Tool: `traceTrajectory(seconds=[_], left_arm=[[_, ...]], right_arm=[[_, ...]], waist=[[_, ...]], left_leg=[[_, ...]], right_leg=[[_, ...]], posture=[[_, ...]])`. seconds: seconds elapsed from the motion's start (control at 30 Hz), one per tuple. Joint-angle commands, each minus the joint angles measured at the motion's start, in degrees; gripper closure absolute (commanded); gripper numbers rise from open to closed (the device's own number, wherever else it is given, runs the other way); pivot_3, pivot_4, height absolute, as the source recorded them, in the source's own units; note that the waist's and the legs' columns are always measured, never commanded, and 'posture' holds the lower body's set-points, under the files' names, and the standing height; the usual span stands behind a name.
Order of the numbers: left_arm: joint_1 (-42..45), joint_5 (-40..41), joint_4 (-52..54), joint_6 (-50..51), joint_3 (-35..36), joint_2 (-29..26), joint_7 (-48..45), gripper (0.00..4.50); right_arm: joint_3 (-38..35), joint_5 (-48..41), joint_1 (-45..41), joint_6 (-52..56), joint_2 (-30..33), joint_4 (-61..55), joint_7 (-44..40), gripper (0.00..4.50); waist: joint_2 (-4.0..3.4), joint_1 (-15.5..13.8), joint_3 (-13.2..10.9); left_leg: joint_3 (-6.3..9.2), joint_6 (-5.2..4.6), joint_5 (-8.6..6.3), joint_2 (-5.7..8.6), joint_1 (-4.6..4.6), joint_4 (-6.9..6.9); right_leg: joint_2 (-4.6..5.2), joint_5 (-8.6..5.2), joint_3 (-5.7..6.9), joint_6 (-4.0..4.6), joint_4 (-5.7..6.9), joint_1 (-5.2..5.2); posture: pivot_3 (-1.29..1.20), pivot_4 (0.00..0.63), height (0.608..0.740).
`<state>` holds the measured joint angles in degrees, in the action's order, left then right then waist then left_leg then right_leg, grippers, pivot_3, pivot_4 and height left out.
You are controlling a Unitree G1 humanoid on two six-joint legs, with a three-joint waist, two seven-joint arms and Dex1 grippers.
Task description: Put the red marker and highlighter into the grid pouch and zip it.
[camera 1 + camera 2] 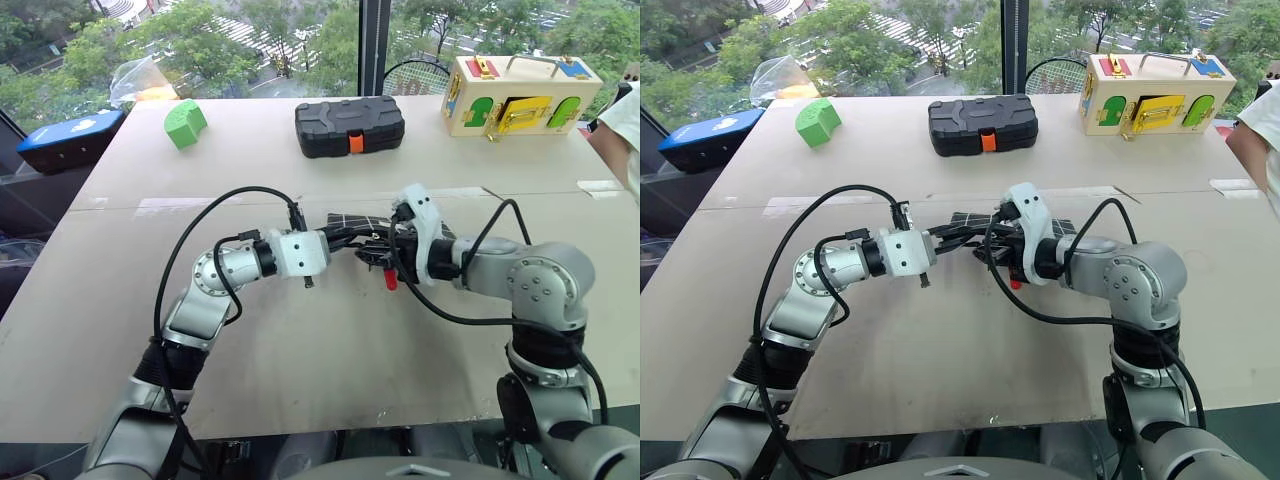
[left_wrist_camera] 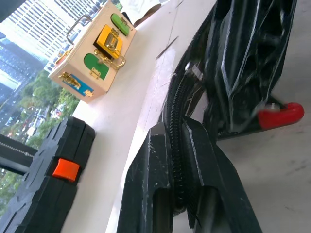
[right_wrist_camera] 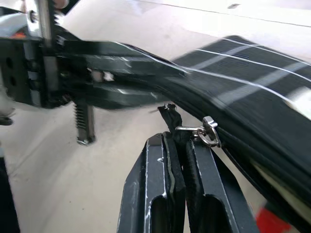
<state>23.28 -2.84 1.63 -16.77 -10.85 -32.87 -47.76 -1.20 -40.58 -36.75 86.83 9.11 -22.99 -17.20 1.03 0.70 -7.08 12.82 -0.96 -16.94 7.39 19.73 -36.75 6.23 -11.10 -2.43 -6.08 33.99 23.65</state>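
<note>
Black fabric with white grid lines marks the grid pouch [image 1: 352, 222], which we see lifted just above the middle of the desk [image 1: 300, 340], held between our two arms. Our left tool [image 2: 179, 160] has its fingers pressed together on the pouch's zipper edge, the teeth running straight up between them in the left wrist view. Our right tool [image 3: 182, 145] is likewise closed, pinching the black tab of the zipper pull, with the small metal pull ring [image 3: 206, 132] just beside its fingertips. The two tools meet almost nose to nose, the left one coming in from 9 o'clock, the right from 3 o'clock. A red tip [image 1: 390, 280], which looks like the end of the red marker, pokes out beneath the pouch at about 6 o'clock of it; we cannot tell how much of the pen lies inside. At the far edge of the desk, toward 12 o'clock, sits a hard black case [image 1: 349, 126] with an orange latch. A green block [image 1: 185, 124] lies at 11 o'clock and a wooden latch box [image 1: 520, 96] at 1 o'clock
</note>
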Motion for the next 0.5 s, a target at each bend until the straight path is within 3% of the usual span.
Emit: traceTrajectory(seconds=[0.03, 0.33, 0.4, 0.43, 0.5], left_arm=[[1.2, -0.2, 1.8, -1.6, -0.5, 0.3, 0.1, 4.50], [-0.5, 0.3, 3.4, -1.3, -0.3, 0.5, 0.7, 4.50], [-1.4, 2.4, 4.0, 3.1, 1.2, 1.4, 1.7, 4.50], [-1.8, 3.5, 4.0, 5.2, 2.1, 1.6, 2.0, 4.50], [-2.2, 5.6, 3.3, 9.2, 4.3, 1.9, 2.6, 4.50]], right_arm=[[2.8, 0.0, -2.4, -3.3, -0.7, 2.9, -2.2, 4.45], [10.6, 2.6, -5.2, -9.6, 1.5, 9.5, -7.8, 4.45], [11.3, 4.5, -5.5, -12.4, 3.1, 9.5, -8.1, 4.45], [10.8, 4.6, -5.0, -13.5, 4.5, 8.8, -9.1, 3.99], [8.6, 4.0, -2.9, -14.3, 8.5, 4.0, -10.3, 3.54]], waist=[[0.01, 0.0, 0.0], [0.00, 0.2, 0.0], [-0.01, 0.1, 0.0], [0.00, 0.1, 0.0], [0.02, 0.0, 0.0]], left_leg=[[0.00, 0.00, 0.00, 0.00, 0.00, 0.00], [0.01, 0.00, 0.00, 0.00, 0.00, 0.00], [0.02, 0.00, 0.00, 0.00, 0.00, 0.00], [0.02, 0.00, 0.00, 0.00, 0.00, 0.00], [0.05, 0.00, 0.00, 0.02, 0.04, -0.06]], right_leg=[[0.00, 0.00, 0.00, 0.00, 0.00, 0.00], [0.00, 0.00, 0.00, 0.00, 0.00, 0.01], [0.00, 0.00, 0.00, 0.00, 0.00, 0.01], [0.00, 0.00, 0.01, 0.00, 0.00, 0.01], [0.01, 0.00, 0.04, 0.00, -0.01, 0.00]], posture=[[0.00, 0.150, 0.740], [0.00, 0.150, 0.740], [0.00, 0.150, 0.740], [0.00, 0.150, 0.740], [0.00, 0.150, 0.740]])
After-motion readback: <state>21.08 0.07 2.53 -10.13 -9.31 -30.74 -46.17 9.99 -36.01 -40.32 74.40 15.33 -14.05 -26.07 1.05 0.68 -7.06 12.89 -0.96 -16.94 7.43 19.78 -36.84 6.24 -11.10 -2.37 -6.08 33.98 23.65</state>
